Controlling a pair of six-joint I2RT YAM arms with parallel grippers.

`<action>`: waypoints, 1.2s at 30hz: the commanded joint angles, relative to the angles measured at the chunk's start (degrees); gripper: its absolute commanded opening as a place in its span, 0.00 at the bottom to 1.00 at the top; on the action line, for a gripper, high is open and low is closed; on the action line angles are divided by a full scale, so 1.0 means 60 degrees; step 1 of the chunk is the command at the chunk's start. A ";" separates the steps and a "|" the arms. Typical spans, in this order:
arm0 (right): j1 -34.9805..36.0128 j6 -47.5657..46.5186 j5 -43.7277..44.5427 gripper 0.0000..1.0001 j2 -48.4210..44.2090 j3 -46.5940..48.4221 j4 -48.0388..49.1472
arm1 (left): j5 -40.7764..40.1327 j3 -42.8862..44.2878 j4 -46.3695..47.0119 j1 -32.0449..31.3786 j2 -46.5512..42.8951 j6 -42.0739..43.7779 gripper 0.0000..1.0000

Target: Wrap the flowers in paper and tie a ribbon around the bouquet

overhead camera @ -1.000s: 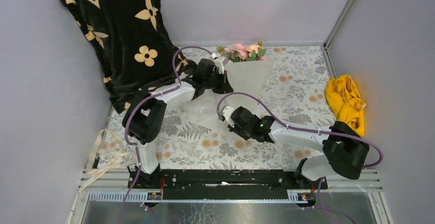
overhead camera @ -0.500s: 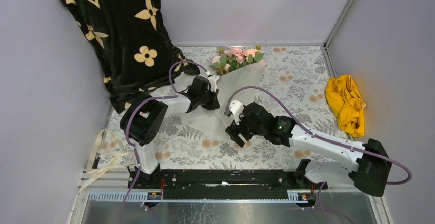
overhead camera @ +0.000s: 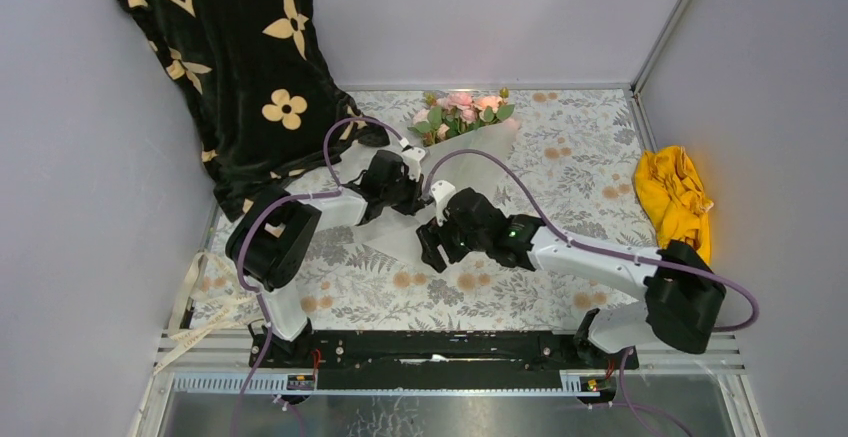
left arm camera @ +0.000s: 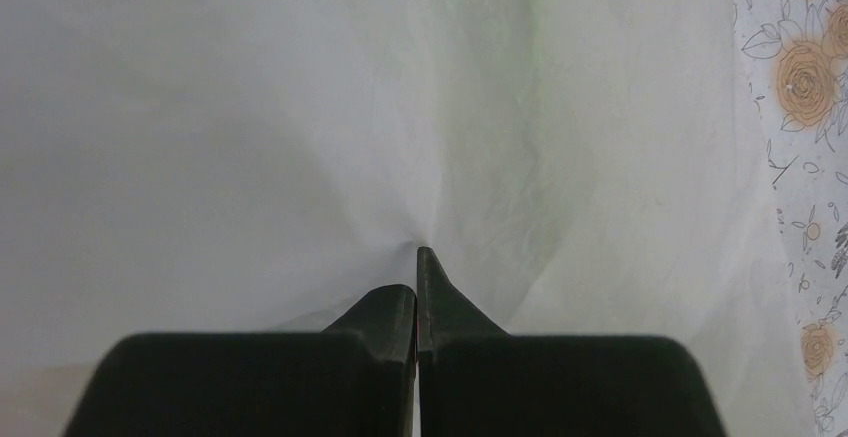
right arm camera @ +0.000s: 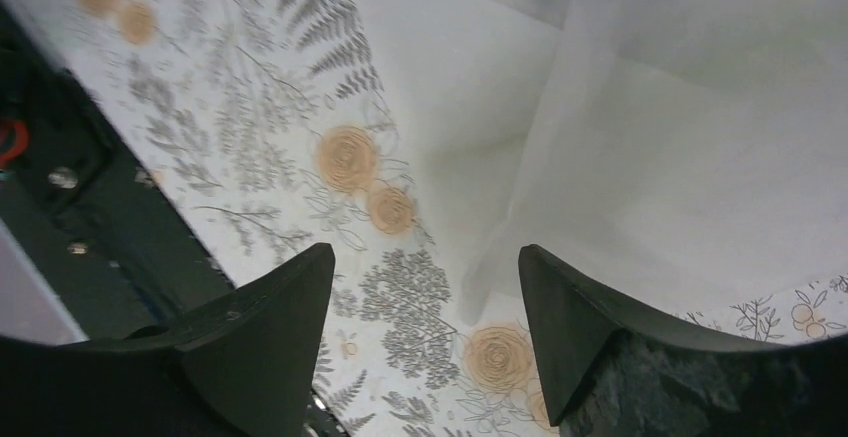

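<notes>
Wrapping stage. The paper point(left arm camera: 250, 107), flowers point(overhead camera: 460, 107) at its far end, is pinched by the clenched left gripper point(left arm camera: 416, 287). The right gripper point(right arm camera: 425, 257) is spread above the near edge, judged to need grasping next.

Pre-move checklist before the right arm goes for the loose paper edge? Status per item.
1. Left gripper hold on the paper: ok, jaws closed, creases fan out from the tip.
2. Right gripper ready: ok, jaws apart, empty, over the paper's loose edge.
3. Flowers inside the paper: ok, heads poke out at the far end.
4. Wrap closed: not ok, a flap lies flat on the tablecloth.
5. Ribbon tied: not ok, it lies at the table's left edge, apart from the paper.
</notes>
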 commanded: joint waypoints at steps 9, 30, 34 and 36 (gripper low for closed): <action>-0.1096 0.1818 0.0387 0.38 -0.0759 0.0179 -0.0174 | -0.0024 -0.0439 0.0838 0.0046 -0.0310 0.0309 0.00; -0.0396 0.1819 -0.2129 0.00 0.2857 0.0416 0.1838 | -0.0105 -0.0506 0.0758 0.0046 -0.0215 0.0251 0.00; -0.0363 0.2009 -0.2123 0.00 0.3316 0.0231 0.1658 | -0.0130 -0.0513 0.0825 0.0117 -0.0272 0.0258 0.00; -0.0272 0.1999 -0.1982 0.00 0.3159 -0.0021 0.1377 | -0.0187 -0.0555 0.0927 0.0183 -0.0303 0.0314 0.00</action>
